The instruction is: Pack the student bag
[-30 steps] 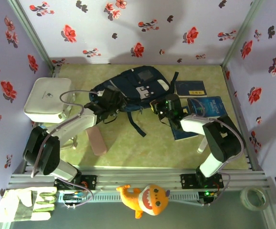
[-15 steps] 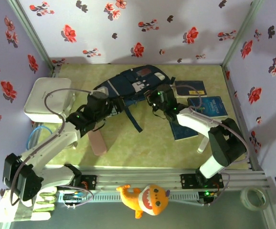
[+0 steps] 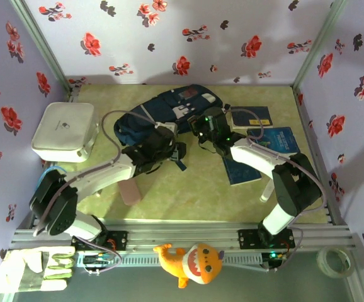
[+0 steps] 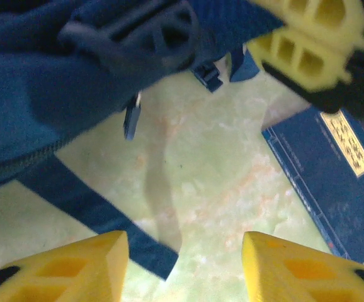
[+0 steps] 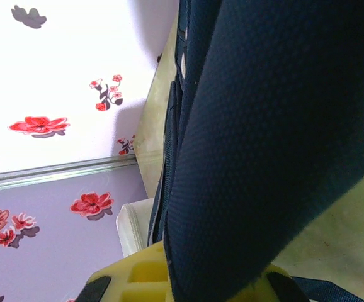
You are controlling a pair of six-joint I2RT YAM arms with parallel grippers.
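Nearby, navy book [image 3: 252,117] beside student bag [image 3: 169,104]

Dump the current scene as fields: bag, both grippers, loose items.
student bag: lying on the table toward the back wall
right gripper: shut on the bag's navy fabric
left gripper: open, nothing between the fingers, over bare table beside a bag strap
blue books: on the table right of the bag, outside it
white box: far left, apart from the bag
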